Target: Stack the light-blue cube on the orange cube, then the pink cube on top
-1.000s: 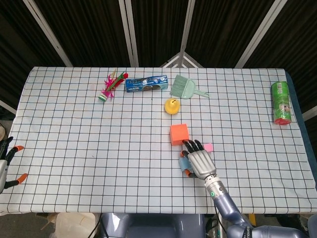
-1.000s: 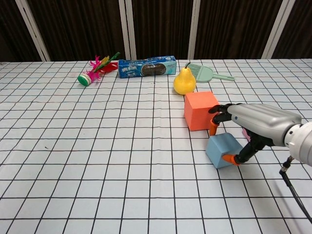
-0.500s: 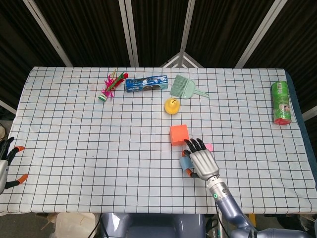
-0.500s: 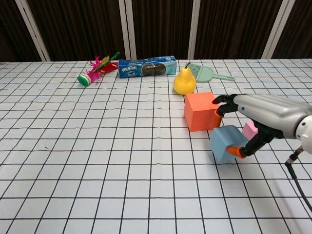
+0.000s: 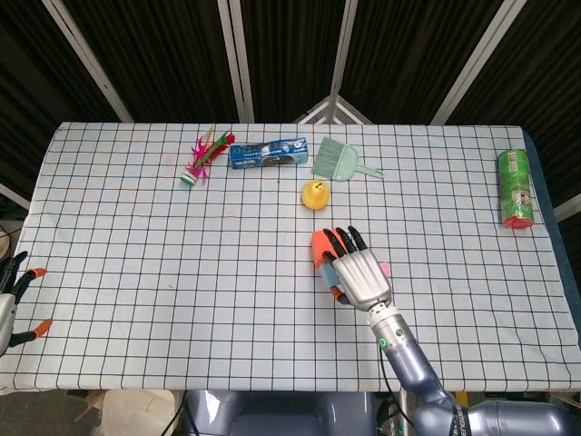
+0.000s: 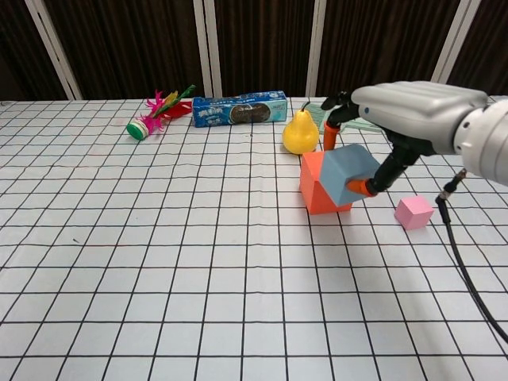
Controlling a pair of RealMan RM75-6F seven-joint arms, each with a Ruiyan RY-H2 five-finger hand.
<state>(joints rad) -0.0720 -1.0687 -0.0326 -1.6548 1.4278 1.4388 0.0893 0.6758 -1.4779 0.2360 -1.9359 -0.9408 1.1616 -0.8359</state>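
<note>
Right now step one is in hand: the right hand holds the light-blue cube pinched between thumb and fingers, lifted off the counter and tilted, hanging just in front of and partly over the orange cube. In the head view the hand covers most of both cubes, so whether they touch can't be told. Pink cube sits on the counter at about 4 o'clock from the orange cube, apart from it. Left hand is parked at the counter's far left edge, fingers spread, holding nothing. Pear stands near the orange cube at 12 o'clock, the brush beyond it.

Next move, by my read: raise the blue cube a bit more, level it, centre it over the orange top, lower, then release. Tilt is the risk; a skewed drop could slide off.
</note>
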